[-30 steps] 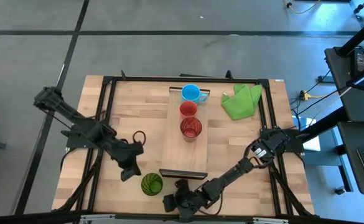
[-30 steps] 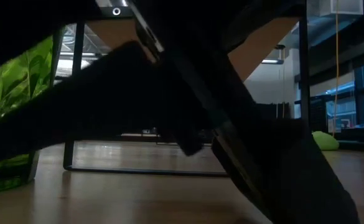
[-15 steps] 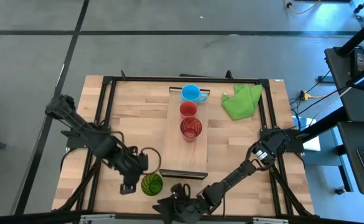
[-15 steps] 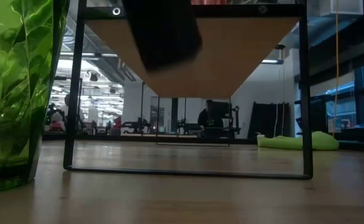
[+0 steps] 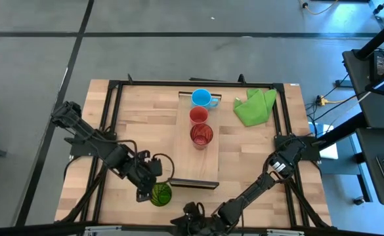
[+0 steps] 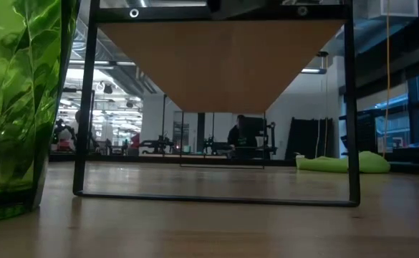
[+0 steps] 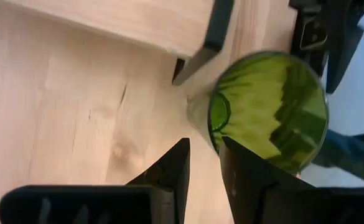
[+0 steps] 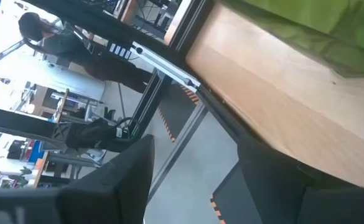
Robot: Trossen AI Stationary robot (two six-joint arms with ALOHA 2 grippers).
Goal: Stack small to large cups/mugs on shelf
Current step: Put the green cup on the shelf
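- While three vessels already stand in a row on the shelf [image 5: 198,167] — light blue mug [image 5: 201,98], small red cup [image 5: 199,115], red tumbler [image 5: 201,135] — the green tumbler [image 5: 159,194] waits on the table just off the shelf's near-left corner.
- My left gripper [image 7: 201,167] sits at its rim, fingers parted a little, holding nothing.
- My right gripper [image 5: 190,214] hangs at the table's front edge — fingers apart, empty.
- Left to do, I judge: grasp and place it.

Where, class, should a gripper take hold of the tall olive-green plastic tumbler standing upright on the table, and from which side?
Probably at the rim wall, from above. The olive-green tumbler stands upright with its mouth open, so one finger can go inside and one outside. The left gripper is near its rim. The wooden shelf's bracket crowds one side, so a level approach there looks blocked.
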